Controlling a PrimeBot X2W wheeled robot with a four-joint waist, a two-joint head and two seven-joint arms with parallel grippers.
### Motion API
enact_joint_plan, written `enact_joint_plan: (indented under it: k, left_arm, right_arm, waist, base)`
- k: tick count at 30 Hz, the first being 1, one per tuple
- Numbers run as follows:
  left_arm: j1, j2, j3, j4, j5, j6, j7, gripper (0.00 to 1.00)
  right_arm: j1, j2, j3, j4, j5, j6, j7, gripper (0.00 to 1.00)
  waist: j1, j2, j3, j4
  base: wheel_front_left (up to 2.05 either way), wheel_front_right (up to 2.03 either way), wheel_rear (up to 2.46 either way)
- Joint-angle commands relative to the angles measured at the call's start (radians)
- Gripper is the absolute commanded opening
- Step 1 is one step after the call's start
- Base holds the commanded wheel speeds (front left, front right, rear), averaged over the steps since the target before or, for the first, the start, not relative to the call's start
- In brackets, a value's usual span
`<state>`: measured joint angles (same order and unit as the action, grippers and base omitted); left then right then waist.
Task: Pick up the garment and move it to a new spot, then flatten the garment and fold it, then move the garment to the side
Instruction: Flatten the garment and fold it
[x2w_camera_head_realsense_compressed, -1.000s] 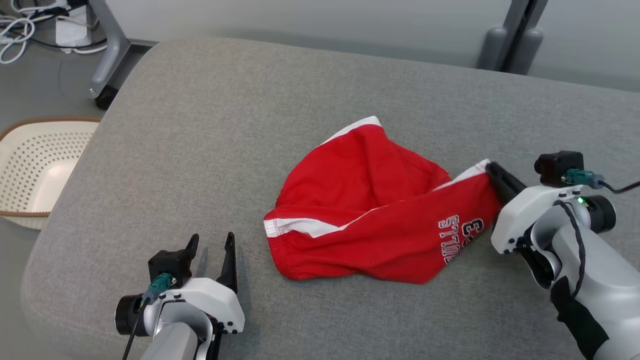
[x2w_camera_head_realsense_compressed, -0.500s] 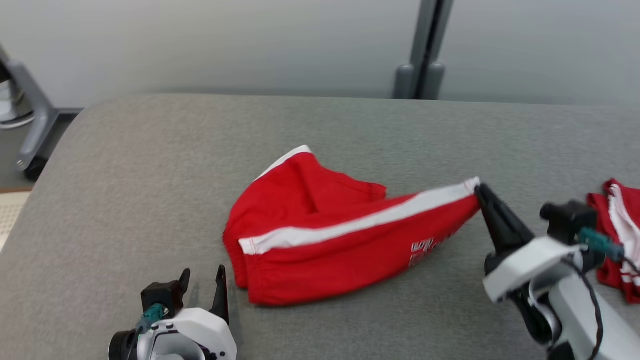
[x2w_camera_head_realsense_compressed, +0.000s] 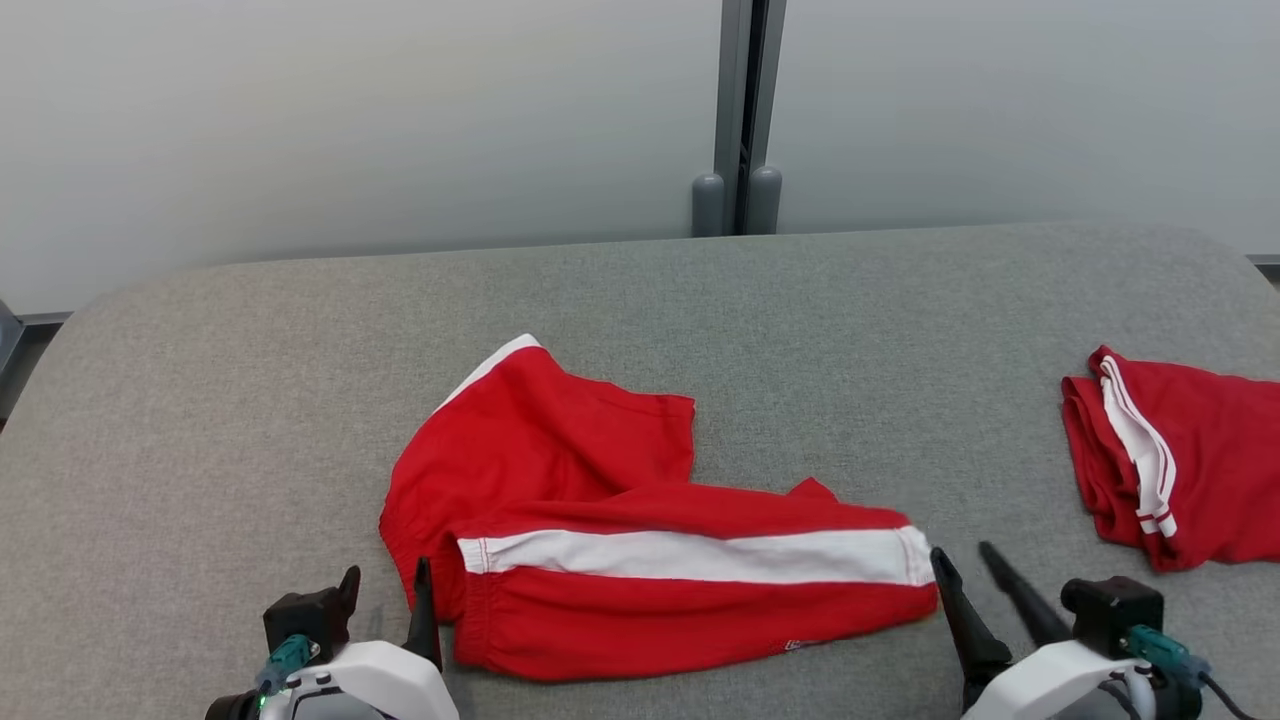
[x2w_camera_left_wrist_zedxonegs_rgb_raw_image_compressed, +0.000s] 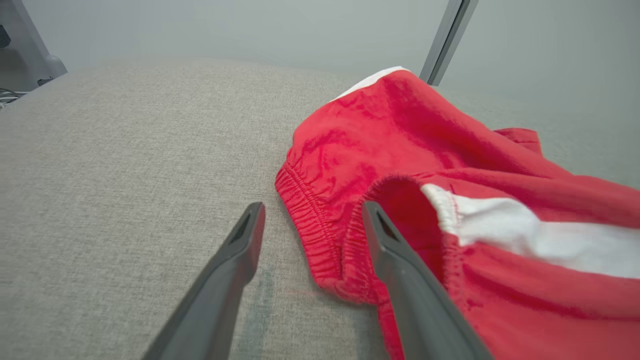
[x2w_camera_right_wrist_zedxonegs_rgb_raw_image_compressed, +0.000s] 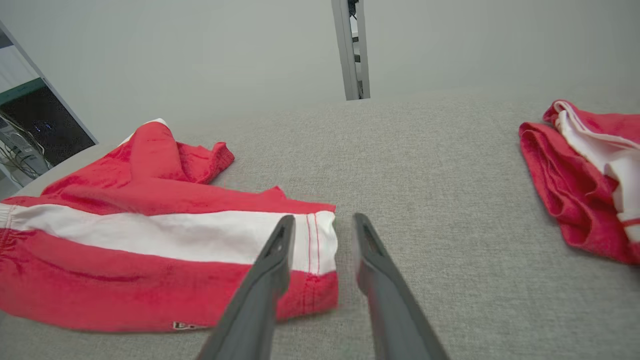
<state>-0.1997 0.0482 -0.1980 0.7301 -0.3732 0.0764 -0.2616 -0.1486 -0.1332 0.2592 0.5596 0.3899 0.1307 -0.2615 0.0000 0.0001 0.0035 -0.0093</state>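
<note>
Crosswise lies the garment (x2w_camera_head_realsense_compressed: 640, 560) — waistband (x2w_camera_head_realsense_compressed: 468, 610) by left gripper (x2w_camera_head_realsense_compressed: 386, 568), hem (x2w_camera_head_realsense_compressed: 918, 572) by right gripper (x2w_camera_head_realsense_compressed: 960, 550); all fingers apart.

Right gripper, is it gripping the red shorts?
No, the right gripper stands open, and the red shorts lie loose on the cushion.

Grey fabric-covered tabletop (x2w_camera_head_realsense_compressed: 250, 400): wide bare stretch at left and along far edge, free for passage. Crumpled red shorts with white side stripe (x2w_camera_head_realsense_compressed: 600, 470) took up centre-front; waistband end lay just beside left gripper (x2w_camera_head_realsense_compressed: 387, 568), hem end just beside right gripper (x2w_camera_head_realsense_compressed: 960, 550). Bare lane ran between shorts and folded red garment with white stripes (x2w_camera_head_realsense_compressed: 1200, 450) near right edge. Grey upright post (x2w_camera_head_realsense_compressed: 740, 110) stood behind table, beyond far edge. Both grippers' fingers stood apart, nothing between.
</note>
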Motion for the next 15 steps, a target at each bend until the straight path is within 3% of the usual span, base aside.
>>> enact_joint_plan:
  k: [1,10,15]
  left_arm:
    - [0.012,0.005,0.007,-0.006,0.007,0.005,-0.004,1.00]
    - [0.074,0.005,0.056,-0.134,0.114,0.031,-0.004,1.00]
    - [0.113,0.005,0.079,-0.200,0.169,0.034,-0.004,1.00]
  right_arm:
    - [0.011,-0.003,-0.018,-0.005,-0.018,0.000,-0.005,1.00]
    - [0.033,0.066,-0.277,-0.160,-0.280,0.000,-0.005,1.00]
    - [0.058,0.080,-0.323,-0.238,-0.355,0.000,-0.005,1.00]
  waist:
    - [0.0000,-0.0001,-0.003,-0.001]
    - [0.0000,-0.0001,-0.022,0.004]
    - [0.0000,-0.0001,-0.037,0.007]
  base:
    - [0.00,0.00,0.00]
    - [0.00,0.00,0.00]
    - [0.00,0.00,0.00]
